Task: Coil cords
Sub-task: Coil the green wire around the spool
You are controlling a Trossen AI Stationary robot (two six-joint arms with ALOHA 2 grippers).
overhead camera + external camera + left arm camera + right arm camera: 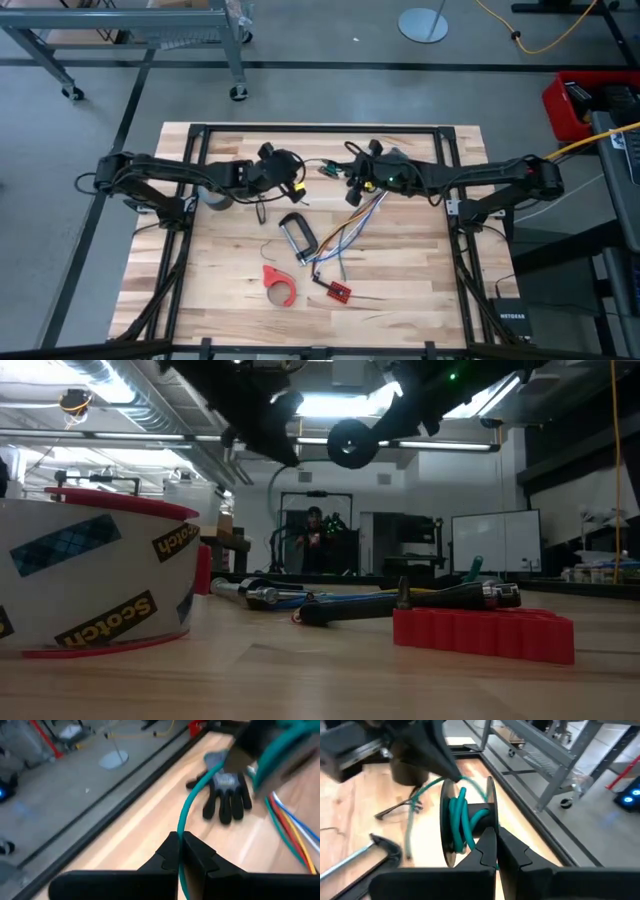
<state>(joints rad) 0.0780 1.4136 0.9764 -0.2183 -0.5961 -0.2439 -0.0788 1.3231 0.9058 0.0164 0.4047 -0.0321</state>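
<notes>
The cord is thin and green, partly wound on a small black spool (465,822), which shows as a dark round disc (352,443) high above the table. My right gripper (492,840) is shut at the spool's edge. From the spool a green tail (200,785) runs through the air to my left gripper (179,845), which is shut on it. In the high view the left gripper (296,186) and right gripper (353,190) face each other over the table's far middle. My left gripper pinches the green tail (178,831) between its two fingertips, a single strand lying along the fingers. The tail leaves the fingertips in a curve toward the spool, clear of the table. My right gripper pinches the rim of one black spool disc (489,822) at its fingertips. The spool stands on edge in the air, clear of the table.
On the table lie a grey-black glove (226,790), a multicoloured wire bundle (350,228), a small red block (337,291), a clamp (297,238), a red part (280,284), a tape roll (90,575) and a dark cup (215,198).
</notes>
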